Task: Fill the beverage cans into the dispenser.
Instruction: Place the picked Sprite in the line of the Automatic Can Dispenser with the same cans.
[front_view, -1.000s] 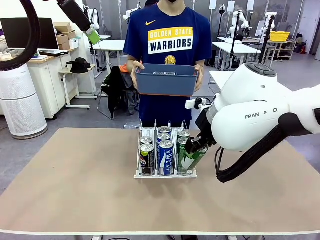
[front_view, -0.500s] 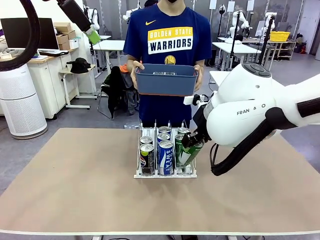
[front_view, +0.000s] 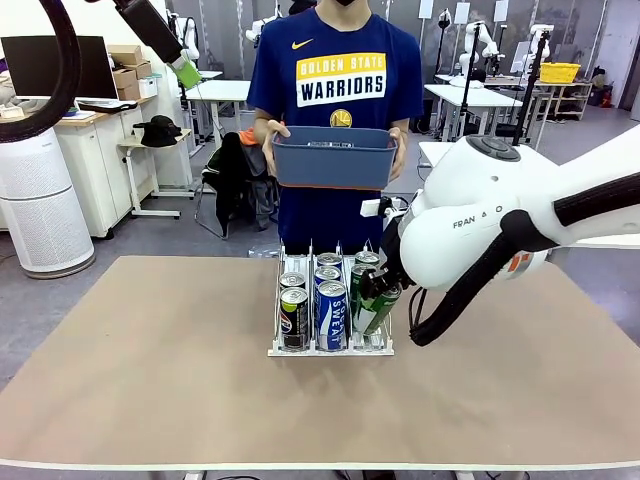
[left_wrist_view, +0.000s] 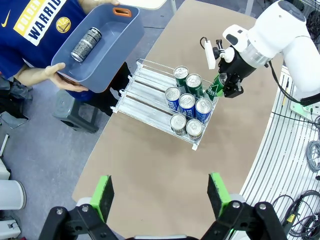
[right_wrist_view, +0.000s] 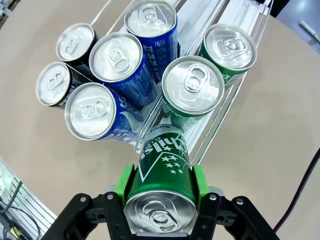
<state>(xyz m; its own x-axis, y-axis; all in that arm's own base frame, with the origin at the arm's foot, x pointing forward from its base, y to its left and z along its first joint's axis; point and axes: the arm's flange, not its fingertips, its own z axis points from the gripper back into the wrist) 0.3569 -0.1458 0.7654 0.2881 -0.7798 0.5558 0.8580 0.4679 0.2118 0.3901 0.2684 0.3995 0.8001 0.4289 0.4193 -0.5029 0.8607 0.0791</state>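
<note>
Clamping its green pads on a green can (right_wrist_view: 162, 150), the right gripper (right_wrist_view: 160, 184) is holding it tilted, silver top up toward the wrist, lower end leaning in at the near end of the dispenser (front_view: 330, 350), in the lane on the robot's right. Whether the can is touching the dispenser is too close to call. Two green cans (right_wrist_view: 192, 86) are standing in that lane just behind the held one, three blue cans (right_wrist_view: 117, 60) are filling the middle lane, and two black cans (right_wrist_view: 75, 42) are standing in the left lane, all upright. The dispenser is sitting near the far middle of the table (front_view: 150, 380). High above it, the left gripper (left_wrist_view: 160, 192) is hanging with its fingers spread wide and nothing between them. Across the table, the person's hands (front_view: 272, 138) are holding a blue-grey bin (front_view: 335, 165), and one dark can (left_wrist_view: 86, 44) is lying on its side in it.
</note>
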